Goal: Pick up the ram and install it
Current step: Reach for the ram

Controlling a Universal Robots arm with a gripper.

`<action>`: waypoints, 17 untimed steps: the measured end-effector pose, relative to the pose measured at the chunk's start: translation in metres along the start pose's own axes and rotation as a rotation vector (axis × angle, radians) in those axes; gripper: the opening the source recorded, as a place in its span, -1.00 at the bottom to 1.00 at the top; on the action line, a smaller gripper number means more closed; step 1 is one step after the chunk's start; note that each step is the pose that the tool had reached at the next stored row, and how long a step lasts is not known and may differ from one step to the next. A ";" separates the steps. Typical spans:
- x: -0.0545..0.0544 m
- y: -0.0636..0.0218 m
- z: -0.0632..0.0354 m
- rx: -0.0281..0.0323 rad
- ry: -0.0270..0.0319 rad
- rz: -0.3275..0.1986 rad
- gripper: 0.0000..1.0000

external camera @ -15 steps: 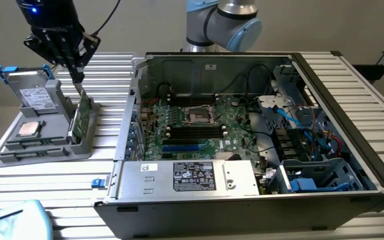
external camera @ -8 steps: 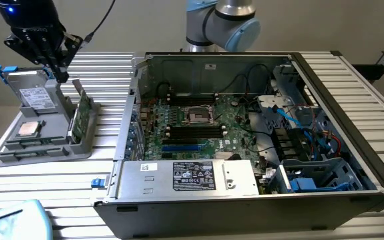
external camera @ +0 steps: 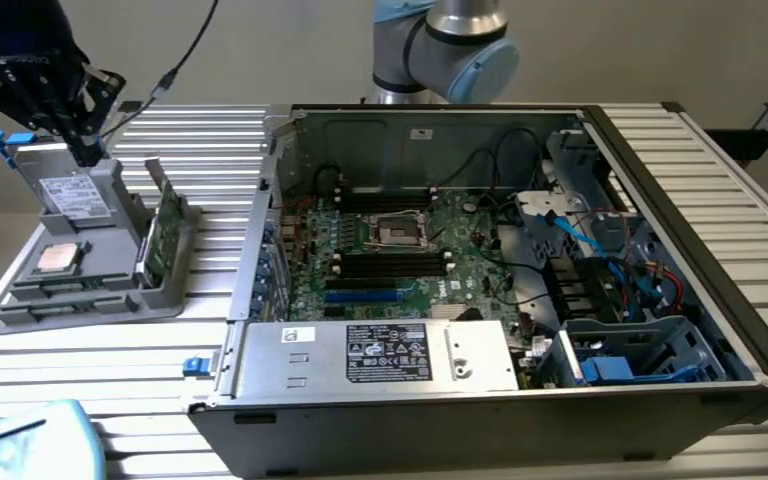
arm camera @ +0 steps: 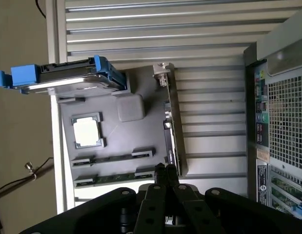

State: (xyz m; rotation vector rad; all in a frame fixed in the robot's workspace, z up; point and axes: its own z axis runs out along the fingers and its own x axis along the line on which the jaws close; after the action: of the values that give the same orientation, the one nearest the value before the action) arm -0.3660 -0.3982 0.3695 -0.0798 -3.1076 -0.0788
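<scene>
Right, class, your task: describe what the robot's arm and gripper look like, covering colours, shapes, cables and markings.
The arm is made of rounded silver-grey joints with a pale blue cap. The gripper is black, with a blocky bolted body and two slim, straight fingers. A thin black cable runs towards it. A faint maker's name marks the gripper's body.

The arm (external camera: 444, 45) is made of rounded silver-grey metal joints, with a pale blue cap (external camera: 400, 10) on one end. The gripper (external camera: 88, 150) is matt black, built of jointed bars that narrow into two slim fingers (arm camera: 160, 178). Small round screws (arm camera: 124, 191) dot its wide body. Blue light glows above it, and a thin black cable (external camera: 187, 50) trails off beside it.
</scene>
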 end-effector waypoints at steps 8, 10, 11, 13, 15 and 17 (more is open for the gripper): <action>0.034 -0.0018 0.0010 0.0003 0.0028 -0.011 -0.79; 0.041 -0.0027 0.0012 -0.0001 0.0029 -0.013 -0.79; 0.044 -0.0036 0.0013 -0.0004 0.0029 -0.014 -0.79; 0.051 -0.0059 0.0014 -0.0010 0.0031 -0.016 -0.79; 0.057 -0.0089 0.0014 -0.0021 0.0033 -0.017 -0.79; 0.058 -0.0100 0.0014 -0.0027 0.0032 -0.018 -0.79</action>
State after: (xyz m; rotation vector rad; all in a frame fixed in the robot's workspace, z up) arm -0.4243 -0.4052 0.3695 -0.0524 -3.1053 -0.0835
